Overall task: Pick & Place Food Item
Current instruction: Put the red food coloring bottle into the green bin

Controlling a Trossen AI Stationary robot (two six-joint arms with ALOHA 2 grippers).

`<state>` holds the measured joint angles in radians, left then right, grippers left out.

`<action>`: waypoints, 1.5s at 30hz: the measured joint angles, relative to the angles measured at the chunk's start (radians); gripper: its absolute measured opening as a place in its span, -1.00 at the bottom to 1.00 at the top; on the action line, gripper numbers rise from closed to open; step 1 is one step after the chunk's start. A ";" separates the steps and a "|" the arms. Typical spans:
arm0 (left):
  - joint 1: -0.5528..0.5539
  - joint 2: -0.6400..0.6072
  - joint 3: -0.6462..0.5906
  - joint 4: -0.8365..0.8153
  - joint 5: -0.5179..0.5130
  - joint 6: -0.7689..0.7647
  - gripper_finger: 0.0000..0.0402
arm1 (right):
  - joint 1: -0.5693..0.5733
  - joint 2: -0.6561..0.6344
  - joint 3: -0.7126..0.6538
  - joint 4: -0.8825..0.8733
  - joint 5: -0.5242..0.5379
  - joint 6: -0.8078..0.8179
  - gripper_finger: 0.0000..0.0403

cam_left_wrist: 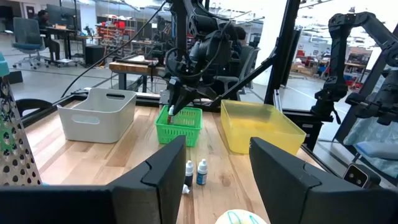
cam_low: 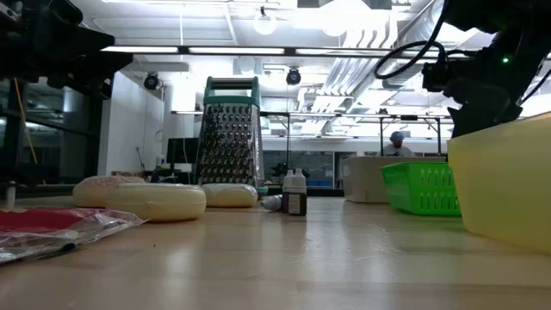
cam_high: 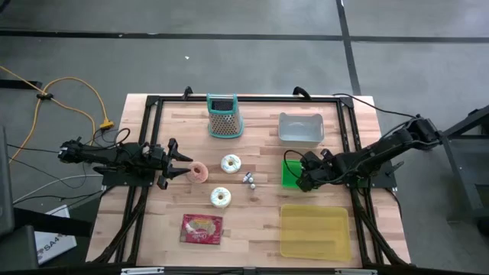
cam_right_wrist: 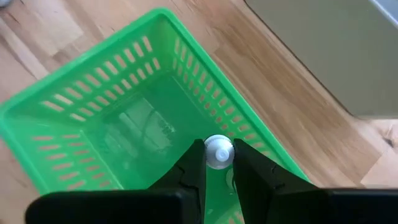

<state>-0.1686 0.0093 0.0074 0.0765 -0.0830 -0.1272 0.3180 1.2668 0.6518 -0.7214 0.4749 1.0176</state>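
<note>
My right gripper [cam_right_wrist: 217, 163] hangs over the green basket [cam_right_wrist: 118, 137], slanting down, shut on a small white-capped bottle [cam_right_wrist: 217, 152]; its round cap shows. In the high view the basket [cam_high: 288, 174] stands right of centre. Two more small bottles [cam_high: 248, 180] stand on the wood left of it. Two white donuts [cam_high: 231, 163] [cam_high: 221, 198] and a pink one [cam_high: 200, 171] lie flat at mid-table. My left gripper [cam_high: 179, 160] waits open and level at the left, just beside the pink donut. My right gripper pinches the small bottle just below its white cap [cam_right_wrist: 218, 151] between its two fingers. The fingers slant down from the table's right side. The bottle hangs clear above the basket's floor, cap end toward the wrist; its body shows below the fingers.
A metal grater [cam_high: 225, 116] and a grey bin [cam_high: 300, 127] stand at the far edge. A yellow bin [cam_high: 315, 231] sits near right, a red packet [cam_high: 202, 228] near left. A black frame [cam_high: 145, 137] rims the table.
</note>
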 joint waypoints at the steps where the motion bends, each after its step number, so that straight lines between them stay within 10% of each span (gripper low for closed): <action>1: 0.000 0.000 0.000 0.000 0.000 0.000 -0.15 | 0.000 0.009 0.000 0.002 0.000 0.001 -0.74; 45: 0.000 0.001 0.000 0.000 0.000 0.000 -0.15 | 0.000 0.083 0.001 0.015 -0.010 0.085 -0.58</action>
<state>-0.1685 0.0101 0.0074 0.0761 -0.0828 -0.1272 0.3180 1.3502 0.6529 -0.7063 0.4651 1.1027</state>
